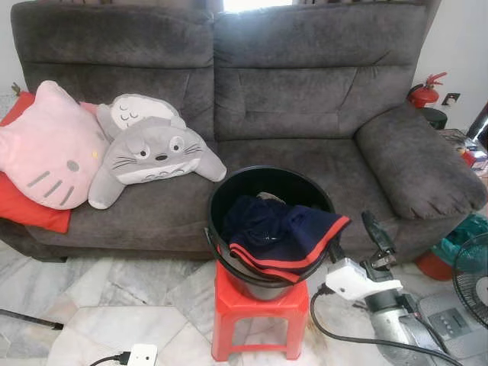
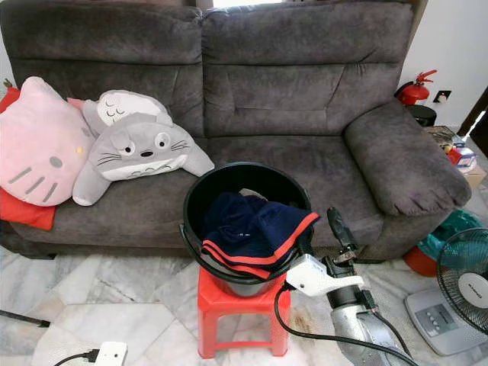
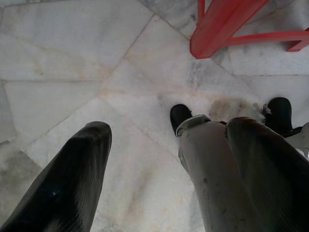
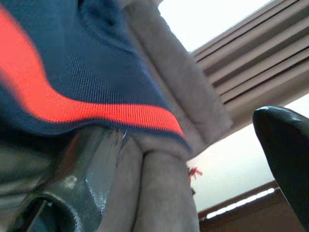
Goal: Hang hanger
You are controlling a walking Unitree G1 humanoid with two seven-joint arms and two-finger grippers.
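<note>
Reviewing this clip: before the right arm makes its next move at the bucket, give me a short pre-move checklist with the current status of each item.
1. Right gripper at the black bucket, beside the rim: ok.
2. Right gripper open, one finger against the navy garment with red trim, the other apart: ok.
3. Garment grasped: not ok, nothing is clamped yet.
4. Bucket seated squarely on the red stool: ok.
5. Hanger located: cannot tell, none can be made out among the bucket's contents.
6. Left gripper out of the way, hanging open over the marble floor: ok.
</note>
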